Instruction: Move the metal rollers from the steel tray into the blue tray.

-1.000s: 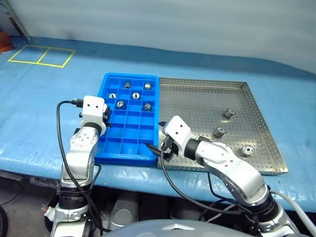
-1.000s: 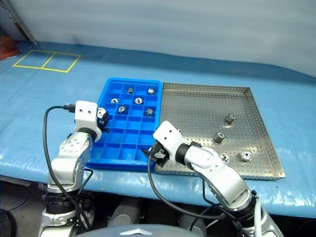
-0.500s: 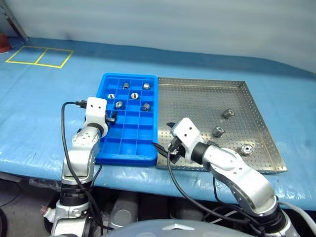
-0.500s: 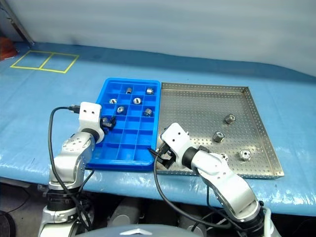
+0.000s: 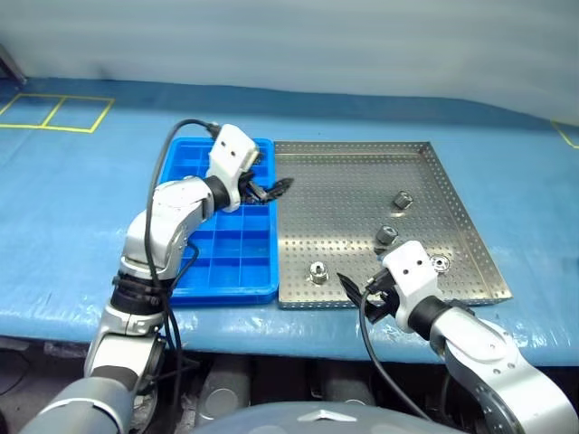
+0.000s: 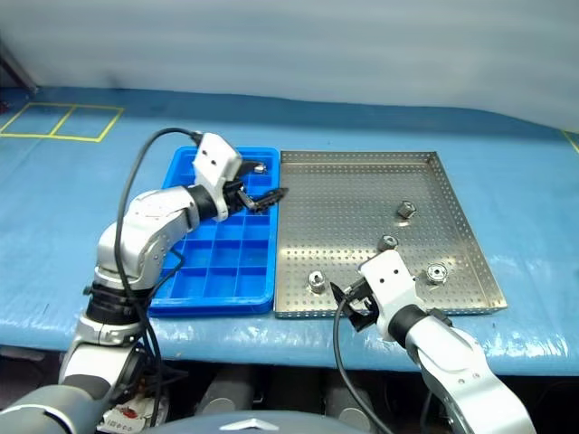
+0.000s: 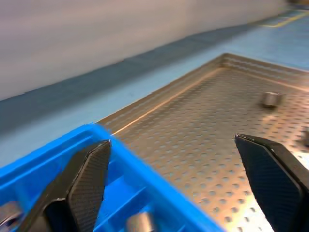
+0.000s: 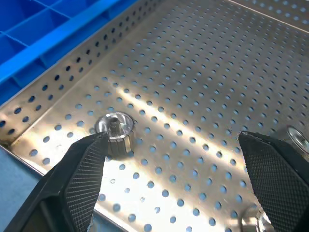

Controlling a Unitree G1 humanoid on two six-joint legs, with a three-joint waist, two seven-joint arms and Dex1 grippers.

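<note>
The metal rollers lie in two places in the left eye view: four sit on the steel tray [image 5: 357, 172] in the middle right of the frame, namely one roller [image 5: 317, 271] near its lower left corner, one [image 5: 385, 237] at centre right, one [image 5: 401, 200] above that and a flatter one [image 5: 440, 264] near the lower right rim. The blue tray [image 5: 237, 271] lies just left of the steel tray, their long sides touching, both on the blue-covered surface [image 5: 72, 208]. The left gripper [image 5: 270, 189] reaches over the upper part of the blue tray, its jaws spread wide and empty, tips over the seam between the trays. The right gripper [image 5: 355, 291] sits at the lower middle by the steel tray's near rim, jaws wide apart, holding nothing. In the left wrist view, the fingers [image 7: 87, 179] stand far apart over the blue tray's rim [image 7: 159, 198], with rollers [image 7: 141, 223] in compartments at the bottom and a lone roller [image 7: 272, 99] far off on the steel tray. In the right wrist view, the open fingers [image 8: 82, 174] flank one roller [image 8: 116, 128] standing on the perforated base close to the left finger.
</note>
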